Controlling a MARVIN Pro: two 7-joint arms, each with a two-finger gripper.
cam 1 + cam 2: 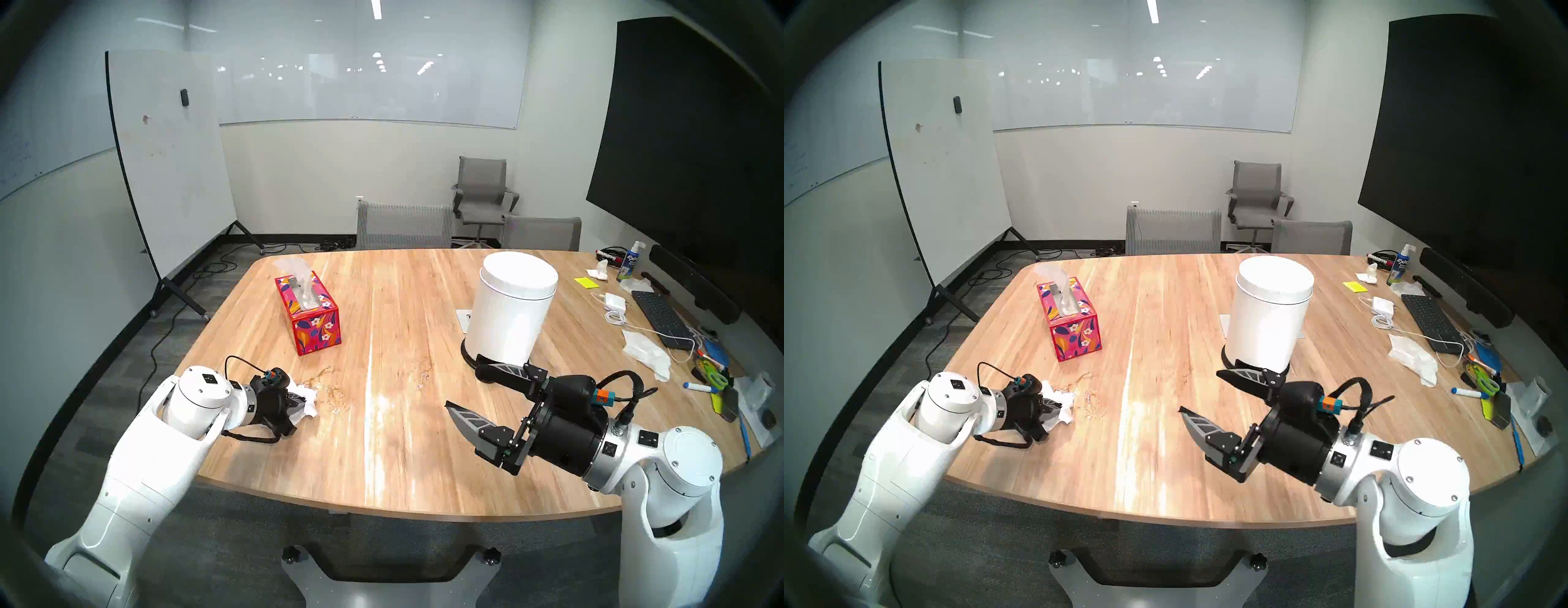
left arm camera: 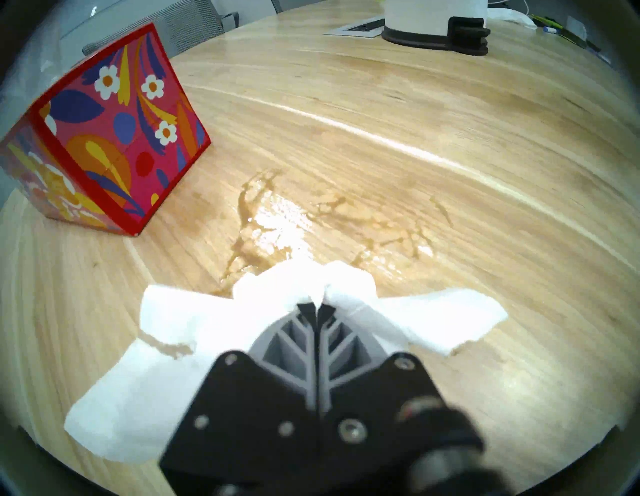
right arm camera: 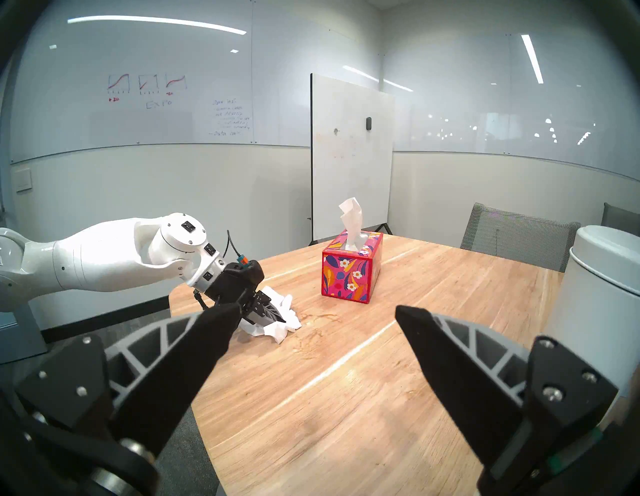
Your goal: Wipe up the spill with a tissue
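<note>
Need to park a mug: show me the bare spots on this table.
Bare: the wood between the floral box and the white bin, and the near edge between both arms. Crowded: the right end around the keyboard; smeared spill beside the tissue.

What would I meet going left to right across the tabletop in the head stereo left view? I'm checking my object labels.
Left gripper shut on the tissue → floral tissue box → brownish spill → white lidded bin → black keyboard.
</note>
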